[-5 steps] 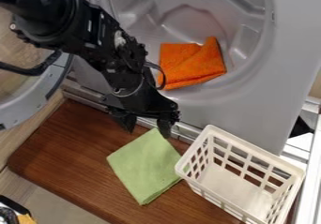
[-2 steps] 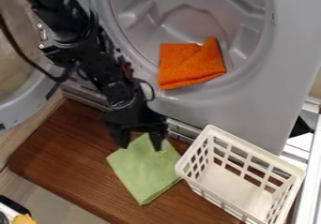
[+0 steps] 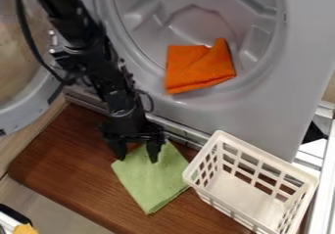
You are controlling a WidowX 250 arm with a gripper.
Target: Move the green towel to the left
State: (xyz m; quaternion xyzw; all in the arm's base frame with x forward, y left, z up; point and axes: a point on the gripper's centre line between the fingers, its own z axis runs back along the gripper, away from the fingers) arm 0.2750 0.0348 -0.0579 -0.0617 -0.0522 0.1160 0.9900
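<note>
The grey machine [image 3: 275,105] had a smooth, hard shell around a rounded, ribbed hollow, and a brown board [image 3: 62,164] with visible wood grain and a rounded left corner ran along its lower edge. To the left curved the round door [image 3: 19,111], its broad pale rim around a see-through pane. The black arm [image 3: 88,42] slanted down in front of the machine, a loose cable looping beside it. On the board's right part stood the white basket [image 3: 252,196], rectangular and latticed, blocking the side right of the green towel [image 3: 152,179]. That soft, matte cloth lay flat as a rough diamond, its top corner near the board's upper edge and its right corner just beside the basket. A rumpled, nubbly orange towel [image 3: 196,69] rested in the hollow. Over the green towel's upper left part hung the gripper [image 3: 137,159], jaws spread apart, gripping nothing.
</note>
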